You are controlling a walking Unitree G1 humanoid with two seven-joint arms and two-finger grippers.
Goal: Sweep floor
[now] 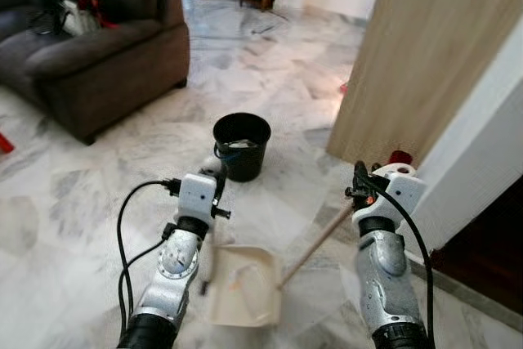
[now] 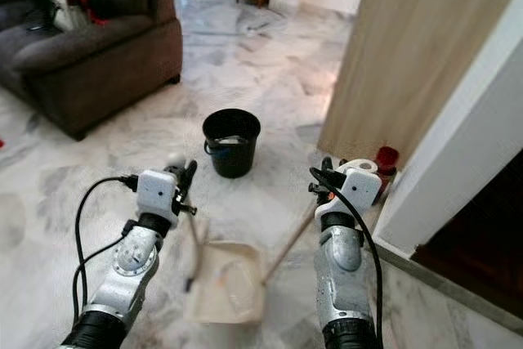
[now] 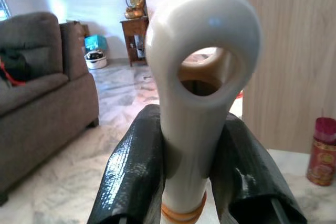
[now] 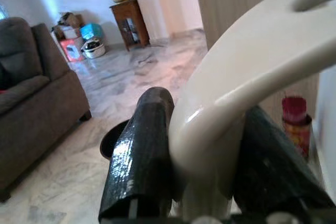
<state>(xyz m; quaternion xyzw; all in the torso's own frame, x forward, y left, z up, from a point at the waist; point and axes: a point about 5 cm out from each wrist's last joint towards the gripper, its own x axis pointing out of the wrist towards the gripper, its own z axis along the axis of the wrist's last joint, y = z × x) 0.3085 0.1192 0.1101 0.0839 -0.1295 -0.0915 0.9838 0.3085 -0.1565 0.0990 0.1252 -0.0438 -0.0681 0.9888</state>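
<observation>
Cream plastic dustpan [image 1: 245, 284] flat on marble floor [image 1: 98, 202], nearest. Left end effector [image 3: 191, 182] clamped on broom handle [image 3: 202, 77] below its hang loop; right end effector [image 4: 205, 166] clamped on dustpan handle [image 4: 262, 61], stick [image 1: 315, 243] slanting to pan. Both light, rigid, smooth, likely slippery; best gripped low on shaft. Beyond: black bucket [image 1: 242, 145], brown sofa [image 1: 98, 55], red can [image 3: 321, 150].

A home's living room: dark sofa [image 1: 90, 55], marble floor [image 1: 270, 71] (wooden side table [image 3: 134, 30] behind)
</observation>
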